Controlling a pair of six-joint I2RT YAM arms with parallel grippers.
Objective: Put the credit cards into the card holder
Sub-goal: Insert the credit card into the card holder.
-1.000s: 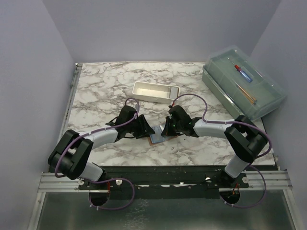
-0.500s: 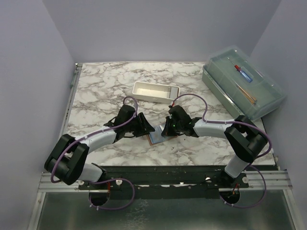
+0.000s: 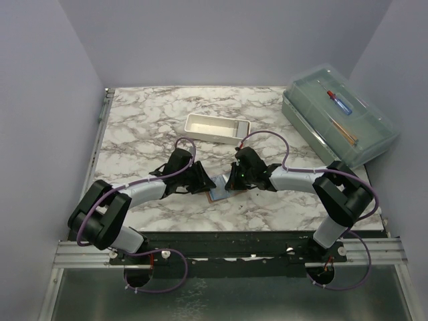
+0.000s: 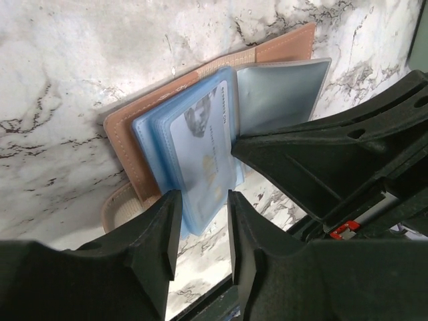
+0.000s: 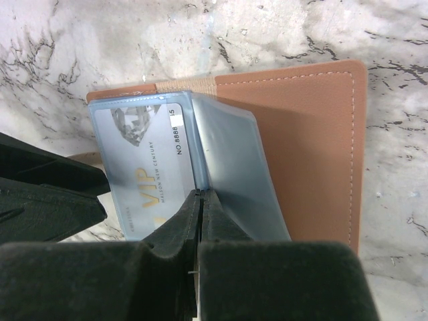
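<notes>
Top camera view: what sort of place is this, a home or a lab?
Probably a robot test cell, not a home: plain walls box in a marble-patterned table, the left arm and right arm are bolted to a metal rail.

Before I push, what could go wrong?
The credit card lies inside the card holder in front of the open jaws of the left end effector; an off-angle push could buckle or jam it. The shut right end effector sits at the clear sleeve; a slip could let the card holder slide.
</notes>
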